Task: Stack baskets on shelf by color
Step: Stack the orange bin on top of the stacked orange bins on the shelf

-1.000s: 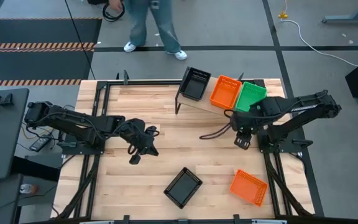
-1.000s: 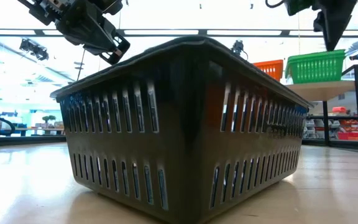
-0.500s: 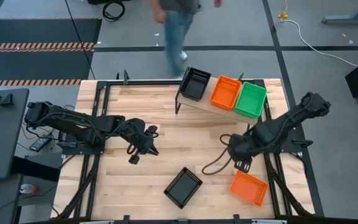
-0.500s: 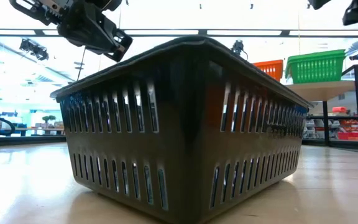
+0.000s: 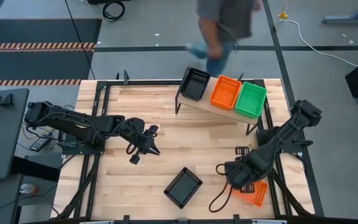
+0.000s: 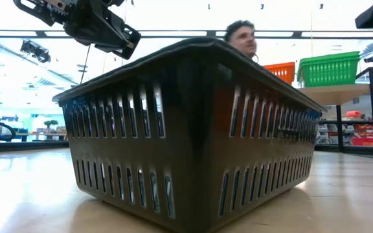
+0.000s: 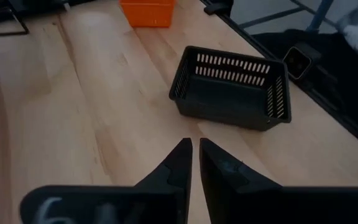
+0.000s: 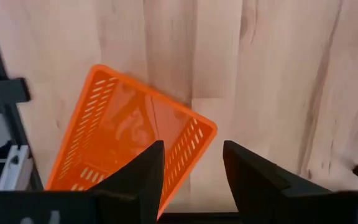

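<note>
- Right gripper [image 5: 240, 179], fingers spread and empty, hovering over the orange basket [image 8: 126, 140] near the table's [image 5: 166, 137] corner
- Left gripper [image 5: 143, 144], fingers nearly closed, empty, waiting beyond the black basket [image 7: 232, 87]
- Bare wood lying between both baskets

black baskets [image 5: 195, 83]: 2 | orange baskets [image 5: 225, 92]: 2 | green baskets [image 5: 252, 99]: 1 | shelf [image 5: 197, 103]: 1 | grippers [image 5: 143, 144]: 2 | person [image 5: 227, 25]: 1
</note>
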Controlling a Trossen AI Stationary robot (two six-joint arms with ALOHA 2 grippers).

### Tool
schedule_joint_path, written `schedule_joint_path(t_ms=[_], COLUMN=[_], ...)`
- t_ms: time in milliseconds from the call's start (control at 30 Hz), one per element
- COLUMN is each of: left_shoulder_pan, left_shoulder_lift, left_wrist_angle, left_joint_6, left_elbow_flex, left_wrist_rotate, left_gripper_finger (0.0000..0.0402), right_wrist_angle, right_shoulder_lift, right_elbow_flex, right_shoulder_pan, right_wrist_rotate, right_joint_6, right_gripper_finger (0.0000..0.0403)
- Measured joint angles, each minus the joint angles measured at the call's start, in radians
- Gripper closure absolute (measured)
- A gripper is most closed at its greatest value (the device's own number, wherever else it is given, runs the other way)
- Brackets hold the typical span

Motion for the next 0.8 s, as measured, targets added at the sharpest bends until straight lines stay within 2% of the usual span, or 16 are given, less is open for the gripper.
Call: schedule_joint_path(t_ms=[200,400,533,633,800], left_shoulder_pan=[-0.014,-0.048,-0.075,-0.105,-0.156], left_shoulder_lift=[0.0,0.0,0.0,0.0,0.0], left_wrist_angle=[-0.001,-0.008,-0.018,-0.027,-0.033], left_joint_6=[-0.037,-0.064,-0.114,-0.142,-0.174], left_elbow_flex=[0.0,0.0,0.0,0.0,0.0], left_wrist_rotate=[0.0,0.0,-0.002,-0.037,-0.11], left_gripper_finger=[0.0368,0.0371,0.0367,0.0366,0.0371], right_wrist_angle=[0.034,0.045,0.045,0.045,0.046], right_shoulder_lift=[0.097,0.174,0.207,0.219,0.22], right_elbow_flex=[0.0,0.0,0.0,0.0,0.0], right_shoulder_pan=[0.019,0.019,0.017,0.019,0.043], right_wrist_rotate=[0.0,0.088,0.065,0.026,0.02], right_joint_6=[-0.034,-0.105,-0.136,-0.138,-0.153], right_gripper_finger=[0.0227,0.0224,0.0224,0.0224,0.0224])
